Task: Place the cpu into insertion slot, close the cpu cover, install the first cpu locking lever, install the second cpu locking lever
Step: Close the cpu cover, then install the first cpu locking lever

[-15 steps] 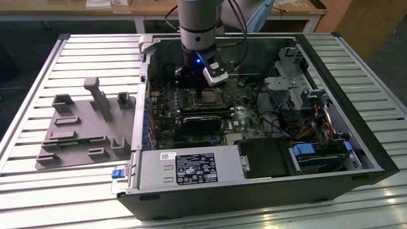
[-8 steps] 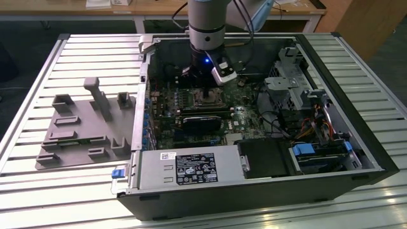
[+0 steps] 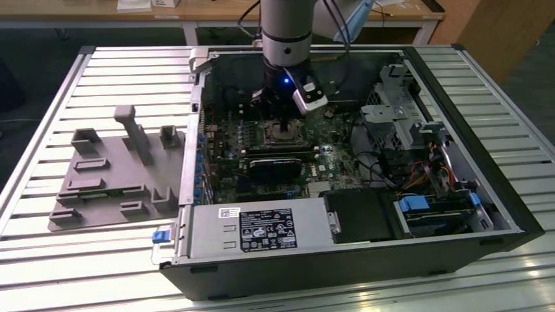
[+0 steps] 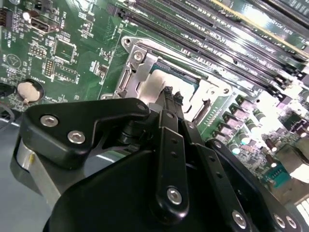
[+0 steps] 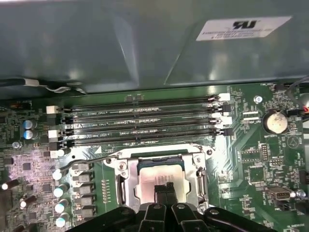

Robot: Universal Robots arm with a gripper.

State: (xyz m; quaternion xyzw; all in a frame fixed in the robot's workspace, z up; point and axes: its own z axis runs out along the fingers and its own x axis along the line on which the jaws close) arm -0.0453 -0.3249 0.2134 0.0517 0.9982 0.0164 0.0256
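Observation:
The insertion slot [image 3: 282, 133] sits in the green board inside the open computer case. In both wrist views the cpu [image 5: 152, 180] [image 4: 179, 77] lies in the slot, its silver top showing through the cut-out of the cpu cover [image 5: 126, 182] [image 4: 145, 83]. The cover lies flat over the slot. A thin wire locking lever [image 5: 91, 157] runs from the slot's corner out over the board. My gripper [image 5: 164, 189] [image 4: 172, 95] hangs just above the cpu's top, fingers shut together with nothing between them. In the exterior view the gripper [image 3: 279, 116] stands right over the slot.
Long memory slots [image 5: 145, 121] run beside the socket, next to the case wall [image 5: 120, 43]. A black card [image 3: 275, 168], a power supply [image 3: 260, 234] and drive bays [image 3: 416, 149] fill the case. A grey fixture plate [image 3: 113, 175] lies on the slatted table at the exterior view's left.

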